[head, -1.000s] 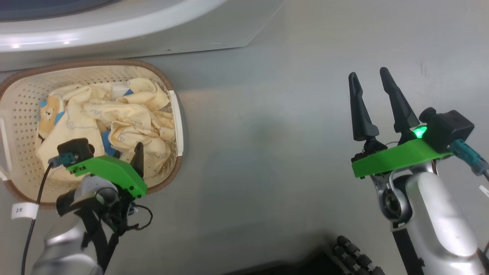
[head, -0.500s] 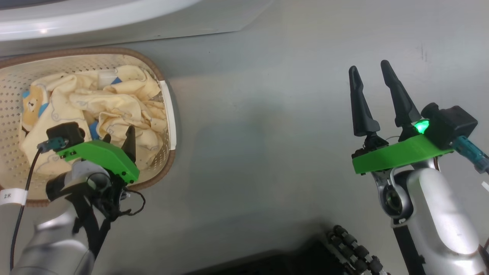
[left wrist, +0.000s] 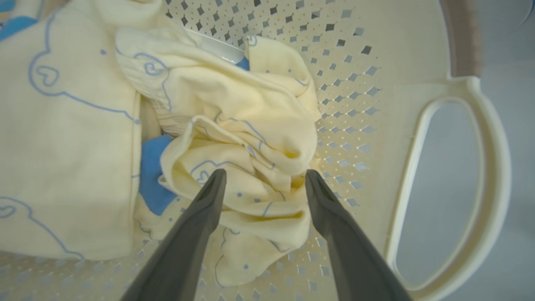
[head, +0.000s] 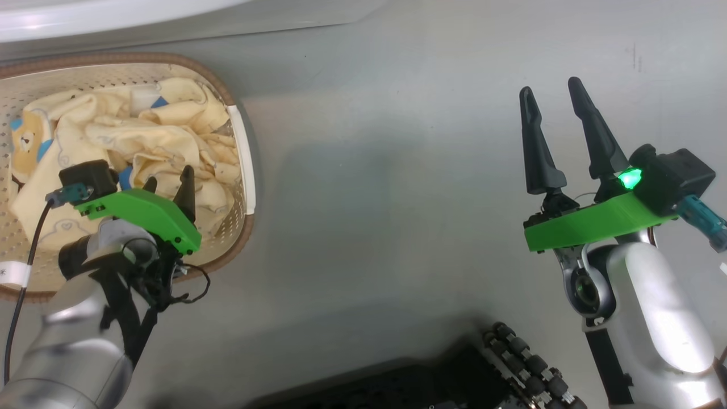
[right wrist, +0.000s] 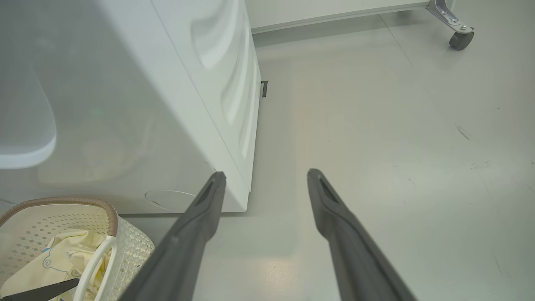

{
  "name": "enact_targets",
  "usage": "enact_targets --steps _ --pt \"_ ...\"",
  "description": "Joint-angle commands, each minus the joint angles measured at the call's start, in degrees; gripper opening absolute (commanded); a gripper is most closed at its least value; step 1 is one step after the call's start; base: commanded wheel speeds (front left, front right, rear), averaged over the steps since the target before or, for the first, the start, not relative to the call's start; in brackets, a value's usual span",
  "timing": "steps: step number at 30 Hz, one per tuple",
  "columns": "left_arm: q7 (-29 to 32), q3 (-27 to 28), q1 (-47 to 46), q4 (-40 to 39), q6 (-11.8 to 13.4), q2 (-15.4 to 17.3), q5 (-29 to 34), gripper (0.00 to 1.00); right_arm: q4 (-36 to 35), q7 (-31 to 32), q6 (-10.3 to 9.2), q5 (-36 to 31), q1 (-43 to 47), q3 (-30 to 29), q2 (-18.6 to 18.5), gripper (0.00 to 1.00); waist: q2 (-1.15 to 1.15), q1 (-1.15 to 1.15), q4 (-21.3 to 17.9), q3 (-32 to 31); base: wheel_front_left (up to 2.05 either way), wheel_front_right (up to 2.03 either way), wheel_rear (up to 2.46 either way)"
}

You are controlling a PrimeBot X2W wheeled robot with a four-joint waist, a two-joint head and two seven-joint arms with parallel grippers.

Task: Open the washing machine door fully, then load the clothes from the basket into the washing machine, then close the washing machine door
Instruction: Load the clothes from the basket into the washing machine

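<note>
Pointing into basket (head: 113, 57), left arm (head: 74, 335) holds parted jaws over clothes (head: 164, 142).

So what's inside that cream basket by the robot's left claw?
Crumpled cream-yellow clothes with blue bear outlines and a blue patch lie in the basket. The open left claw hangs over them. Anything beneath the heap is covered.

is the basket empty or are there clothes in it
Not empty: crumpled cream-yellow clothes lie heaped inside the basket, under the spread fingers of the left gripper.
</note>
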Motion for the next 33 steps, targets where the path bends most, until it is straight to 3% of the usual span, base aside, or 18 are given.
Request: enact_targets --steps 1,33 --pt "-0.5 0.6 0.1 -0.2 0.0 2.0 -0.5 1.0 -1.6 -0.5 0.26 -0.5 1.2 1.0 -0.5 1.0 0.0 0.0 0.0 0.2 0.0 0.0 0.0" --pt "-2.3 -8.1 -5.5 2.1 0.0 2.9 -4.3 1.0 -3.4 -0.5 0.26 -1.6 1.9 0.2 -0.5 1.0 0.0 0.0 -1.1 4.9 0.0 0.0 0.0"
